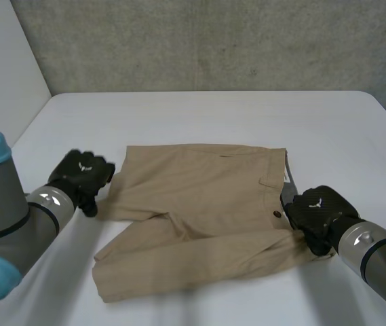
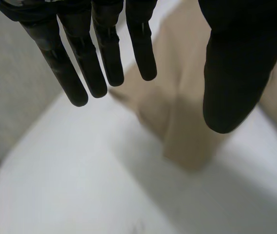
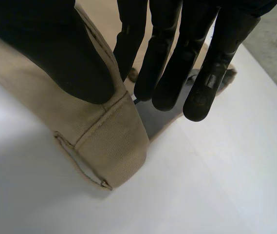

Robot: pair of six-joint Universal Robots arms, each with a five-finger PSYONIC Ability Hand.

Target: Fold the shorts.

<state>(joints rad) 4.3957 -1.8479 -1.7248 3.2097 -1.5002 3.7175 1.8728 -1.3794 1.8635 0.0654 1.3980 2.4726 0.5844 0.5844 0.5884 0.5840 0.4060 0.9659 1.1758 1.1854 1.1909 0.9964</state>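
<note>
The right robot hand (image 1: 318, 214) pinches the waist of the tan shorts (image 1: 199, 204). The left robot hand (image 1: 81, 178), fingers (image 2: 106, 48) straight and apart, is by the leg ends. The shorts lie sideways across the white counter (image 1: 199, 112), legs pointing left.

We look down from high up, behind and between the two arms (image 1: 3, 224), and see the whole table (image 1: 213, 109) from far off. Our other two cameras ride on the wrists, very close, looking along the left hand (image 2: 104, 48) and the right hand (image 3: 167, 53). All three views share the shorts (image 1: 199, 197).
</note>
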